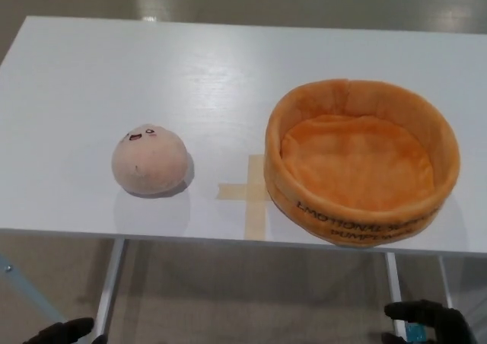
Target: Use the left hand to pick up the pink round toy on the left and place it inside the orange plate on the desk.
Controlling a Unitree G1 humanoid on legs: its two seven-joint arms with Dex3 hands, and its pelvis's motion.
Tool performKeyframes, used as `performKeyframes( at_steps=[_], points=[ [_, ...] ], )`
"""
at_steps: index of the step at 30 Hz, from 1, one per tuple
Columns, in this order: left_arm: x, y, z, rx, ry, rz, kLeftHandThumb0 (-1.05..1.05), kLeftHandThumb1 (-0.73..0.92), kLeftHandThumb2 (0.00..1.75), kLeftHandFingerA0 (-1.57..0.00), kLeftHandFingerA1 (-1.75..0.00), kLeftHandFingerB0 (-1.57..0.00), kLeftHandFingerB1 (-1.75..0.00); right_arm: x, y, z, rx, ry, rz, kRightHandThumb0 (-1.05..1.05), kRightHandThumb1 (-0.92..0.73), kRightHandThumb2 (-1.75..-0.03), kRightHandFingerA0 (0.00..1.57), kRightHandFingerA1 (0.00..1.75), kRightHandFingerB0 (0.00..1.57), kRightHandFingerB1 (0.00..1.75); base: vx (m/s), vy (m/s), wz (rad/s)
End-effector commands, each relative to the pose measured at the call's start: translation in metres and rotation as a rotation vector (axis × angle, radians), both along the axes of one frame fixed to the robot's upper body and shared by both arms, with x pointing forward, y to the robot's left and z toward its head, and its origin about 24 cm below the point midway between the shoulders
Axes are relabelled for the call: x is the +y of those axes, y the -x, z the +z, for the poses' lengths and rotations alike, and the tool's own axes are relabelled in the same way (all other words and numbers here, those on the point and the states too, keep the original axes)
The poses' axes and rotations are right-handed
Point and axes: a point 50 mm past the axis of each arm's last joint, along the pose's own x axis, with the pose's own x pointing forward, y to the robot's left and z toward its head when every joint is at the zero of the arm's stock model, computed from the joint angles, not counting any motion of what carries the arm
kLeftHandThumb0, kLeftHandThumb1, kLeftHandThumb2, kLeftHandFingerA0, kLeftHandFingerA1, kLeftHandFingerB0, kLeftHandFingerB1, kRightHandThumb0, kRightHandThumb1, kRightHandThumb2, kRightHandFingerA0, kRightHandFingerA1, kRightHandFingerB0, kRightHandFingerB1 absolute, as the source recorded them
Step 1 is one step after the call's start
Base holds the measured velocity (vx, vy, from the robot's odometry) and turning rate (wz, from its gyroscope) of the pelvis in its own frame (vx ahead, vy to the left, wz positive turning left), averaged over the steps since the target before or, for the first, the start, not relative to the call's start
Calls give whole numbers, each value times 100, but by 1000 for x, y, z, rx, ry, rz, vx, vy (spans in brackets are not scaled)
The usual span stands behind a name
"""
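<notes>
A pink round plush toy (150, 161) with a small face sits on the white desk (228, 78), left of centre. To its right stands the orange plush plate (361, 161), a round soft bowl with black lettering on its wall, and nothing lies inside it. My left hand (65, 332) shows only as a black sliver at the bottom left corner, below the desk's front edge and well short of the toy. My right hand (426, 321) peeks in at the bottom right, also below the desk edge. Too little of the left hand shows to read its fingers; the right hand's fingers are part open.
A tan tape cross (251, 192) is stuck on the desk between the toy and the plate. The desk's front edge runs across the lower frame, with metal legs (110, 283) and floor beneath it.
</notes>
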Motion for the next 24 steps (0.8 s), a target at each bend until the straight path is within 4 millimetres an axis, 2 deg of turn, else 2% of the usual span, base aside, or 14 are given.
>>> performKeyframes(
  at_steps=[1,2,3,4,7,8,10,12,13,15,16,18,19,24],
  points=[
    [2,4,-1,-28,15,23,-27,51,69,-68,-70,-50,-45,0,5,-3,-9,-2,-34,-21,-56,-56,56,88,52,73,0,0,0],
    [2,4,-1,-29,15,22,-27,51,69,-68,-70,-50,-45,0,5,-3,-9,-5,-38,-21,-56,-56,56,88,52,73,0,0,0],
    [3,6,-2,-27,15,23,-18,58,57,-67,-59,-54,-38,0,7,-4,-12,-8,-40,-21,-56,-56,56,89,52,74,0,0,0],
    [2,8,-3,-23,16,22,-19,58,58,-67,-83,-53,-38,-1,9,-5,-6,-8,-41,-21,-57,-56,55,89,51,73,0,0,0],
    [1,16,-6,-10,-2,-4,-20,58,58,-73,-90,-50,-37,-2,17,-10,10,-4,-34,-20,-58,-57,53,89,51,73,0,0,0],
    [1,19,-7,-11,-39,-35,-29,51,68,-60,-52,-46,-44,-2,20,-12,16,-12,-44,-22,-57,-56,54,89,50,74,0,0,0],
    [1,24,-8,-8,-67,-61,-21,60,58,-57,-42,-48,-36,-2,26,-15,26,-13,-49,-22,-57,-56,55,90,51,74,0,0,0],
    [1,27,-9,-3,-92,-81,-22,59,58,-56,-41,-48,-36,-2,30,-17,37,-10,-47,-23,-57,-56,55,90,51,74,0,0,0],
    [1,26,-8,-4,-109,-123,-25,59,58,-44,-38,-44,-34,-2,32,-18,44,-7,-42,-24,-58,-56,56,90,51,73,0,0,0],
    [2,26,-5,-10,-143,-191,-28,60,58,-39,-39,-43,-34,-1,33,-19,51,-9,-48,-24,-57,-56,54,89,51,74,0,0,0],
    [5,26,-2,-12,-172,-262,-36,55,69,-35,-43,-35,-39,-1,33,-19,51,-13,-54,-22,-57,-56,55,90,52,75,0,0,0],
    [7,27,1,-21,-188,-315,-37,56,69,-34,-43,-36,-39,-2,34,-19,45,-16,-59,-24,-55,-57,58,91,55,77,0,0,0],
    [8,27,4,-33,-206,-351,-31,59,58,-42,-38,-41,-33,-2,33,-19,44,-15,-59,-22,-56,-56,56,92,53,77,0,0,0],
    [12,38,18,-152,-222,-462,-27,59,58,-43,-38,-48,-35,-4,32,-18,41,-10,-57,-24,-55,-57,59,93,55,78,0,0,0]
  ],
)
